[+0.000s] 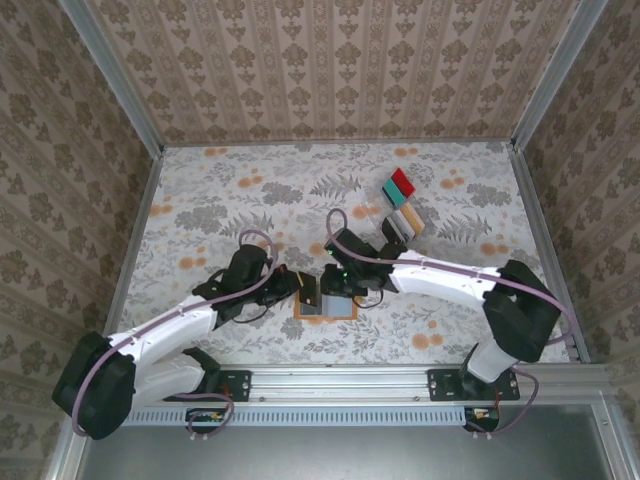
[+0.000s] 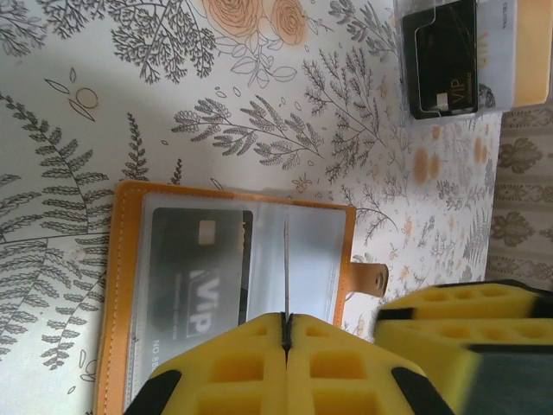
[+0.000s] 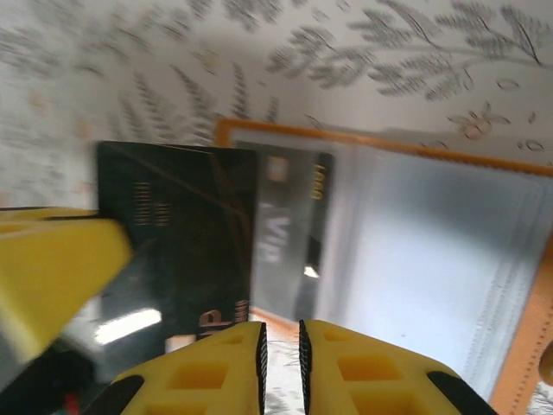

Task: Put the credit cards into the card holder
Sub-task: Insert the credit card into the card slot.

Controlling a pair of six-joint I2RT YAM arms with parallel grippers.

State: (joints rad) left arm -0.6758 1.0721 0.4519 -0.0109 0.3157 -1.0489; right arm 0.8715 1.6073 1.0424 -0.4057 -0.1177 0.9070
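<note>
Blurred black card point(image 3: 173, 233), lettering unreadable. Right edge cutting off card holder point(image 3: 415, 259). From above, loose cards point(image 1: 402, 203) too small for any print.

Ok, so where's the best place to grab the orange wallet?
Probably the little strap tab poking out of one edge of the wallet, coming in from that side. The wallet lies open and flat on the table, so its rim sits flush, while the tab sticks out past it, small enough for fingers to pinch.

Orange-tan card holder point(image 2: 118, 285); dk grey card point(image 2: 199, 277); yellow left gripper point(image 2: 287, 324); table point(image 2: 216, 130) white w/ grey ferns.
</note>
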